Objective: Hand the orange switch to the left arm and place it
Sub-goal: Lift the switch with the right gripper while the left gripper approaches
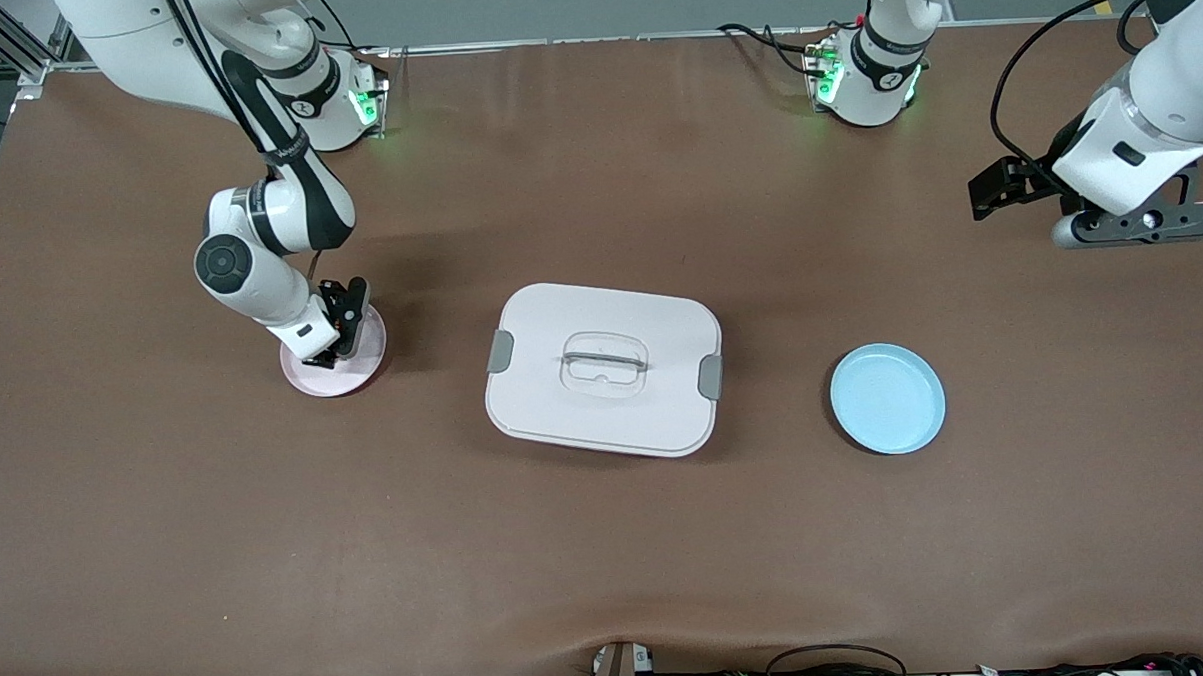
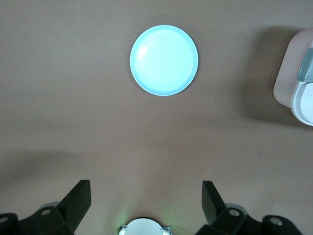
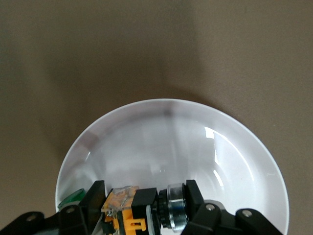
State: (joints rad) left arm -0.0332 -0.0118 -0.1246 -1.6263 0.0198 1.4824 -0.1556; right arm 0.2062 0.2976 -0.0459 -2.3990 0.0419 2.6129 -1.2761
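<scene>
On pink plate (image 1: 362, 361), R-arm end: we see orange switch (image 3: 132, 215), long axis across the jaws.
R gripper (image 3: 144, 205): clamped on switch.
L gripper (image 2: 146, 203): apart, waits high near blue plate (image 1: 887, 398).
Box (image 1: 603, 368): between the plates; we judge R arm nearer.

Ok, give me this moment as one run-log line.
right gripper: shut on orange switch, down on pink plate | left gripper: open, waiting above table | box: between plates | blue plate: bare
</scene>
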